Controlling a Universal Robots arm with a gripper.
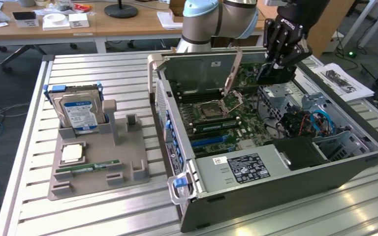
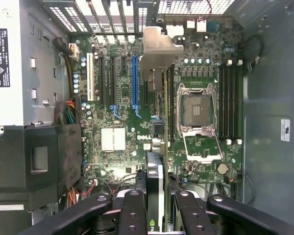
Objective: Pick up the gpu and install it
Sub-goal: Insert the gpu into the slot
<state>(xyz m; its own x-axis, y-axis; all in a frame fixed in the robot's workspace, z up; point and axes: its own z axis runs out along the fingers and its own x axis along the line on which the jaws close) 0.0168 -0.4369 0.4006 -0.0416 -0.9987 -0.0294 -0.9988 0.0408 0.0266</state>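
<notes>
The claw [image 1: 277, 69] pinches the gpu [image 2: 156, 166] over the green board [image 1: 245, 125] inside the computer box [image 1: 294, 182], at one o'clock in the exterior view.

A gray holder [image 1: 97, 181] is set by the table's [image 1: 84, 69] edge at the exterior view's left; a hard drive [image 1: 78, 117] is stood upright in it, a memory stick [image 1: 87, 168] laid flat.

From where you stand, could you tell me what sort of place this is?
Probably a robotics lab: a grey robot arm over an open grey metal computer case on a slatted aluminium table.
</notes>
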